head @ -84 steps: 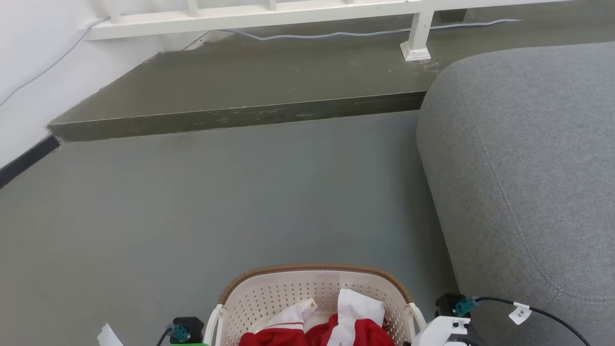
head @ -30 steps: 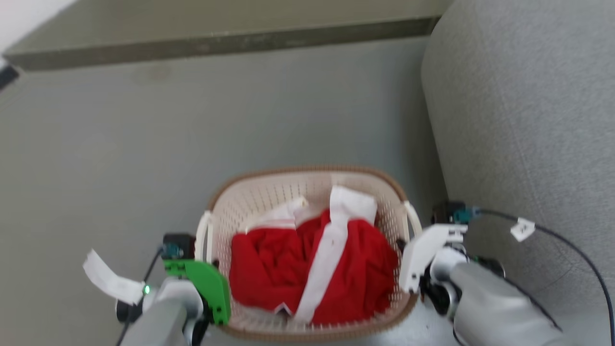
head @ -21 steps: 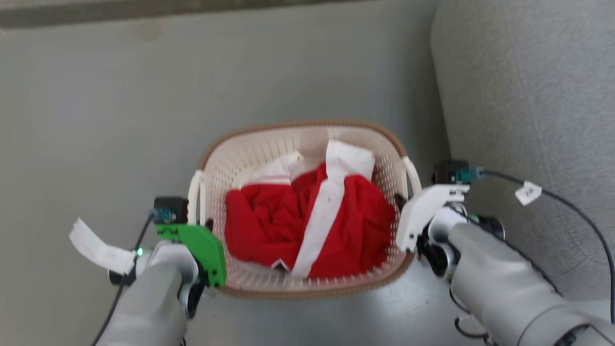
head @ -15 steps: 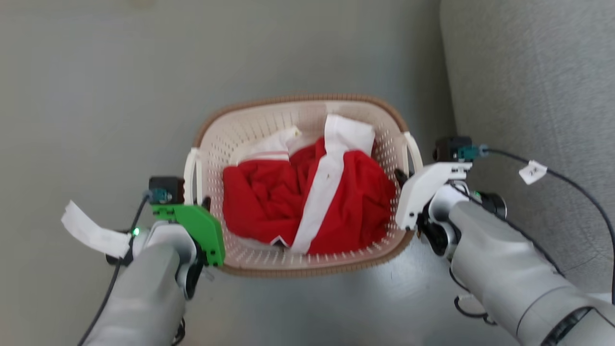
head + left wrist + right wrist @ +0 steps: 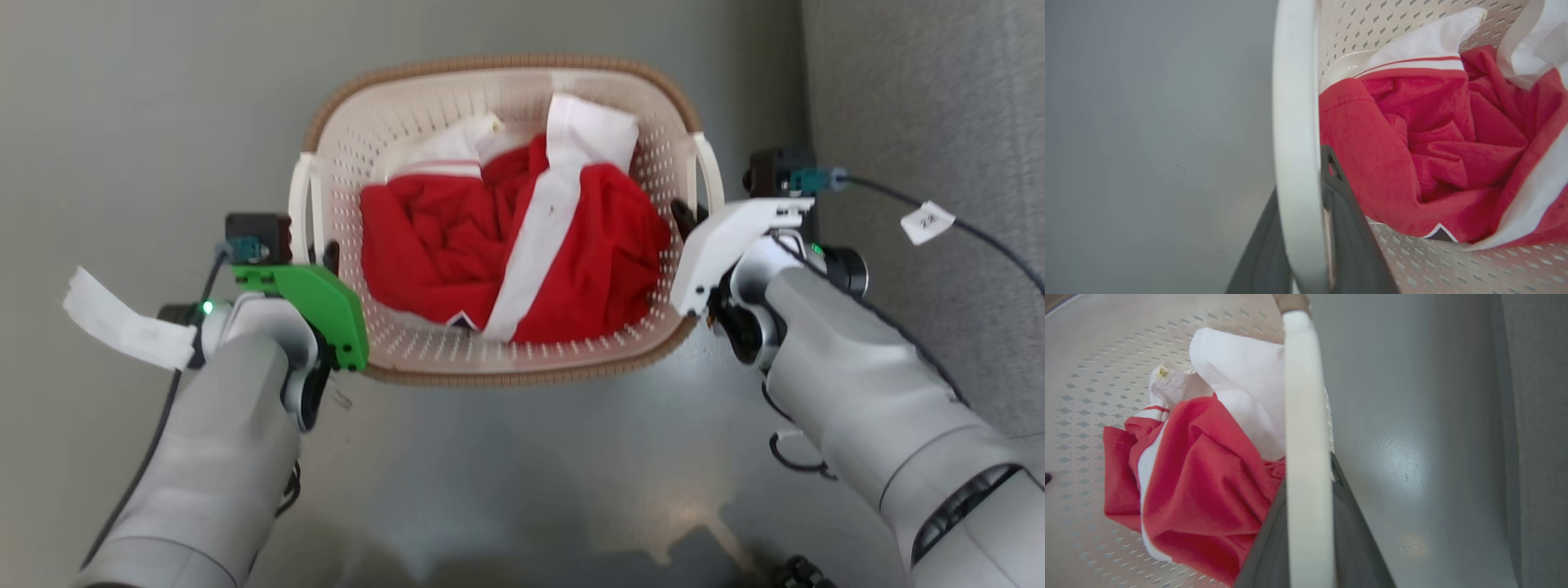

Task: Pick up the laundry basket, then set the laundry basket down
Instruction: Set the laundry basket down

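laundry basket (image 5: 498,64) gripped at both side handles, grey floor (image 5: 147,122) under it.
left pincer (image 5: 328,255) pinches the left loop handle (image 5: 1294,122), one dark finger on each side of the white bar. right pincer (image 5: 684,214) pinches the right loop handle (image 5: 1306,416) the same way. basket lies between the two arms, just beside the grey sofa (image 5: 922,98) on its right. red and white garment (image 5: 506,245) bunched inside. cannot tell whether the base touches the floor.

- Bright, soft light everywhere.
- A pale shiny spot sits on the floor (image 5: 1400,461).
- The head view is a bit blurry.
- The close white handle (image 5: 1294,122) looks fuzzy.
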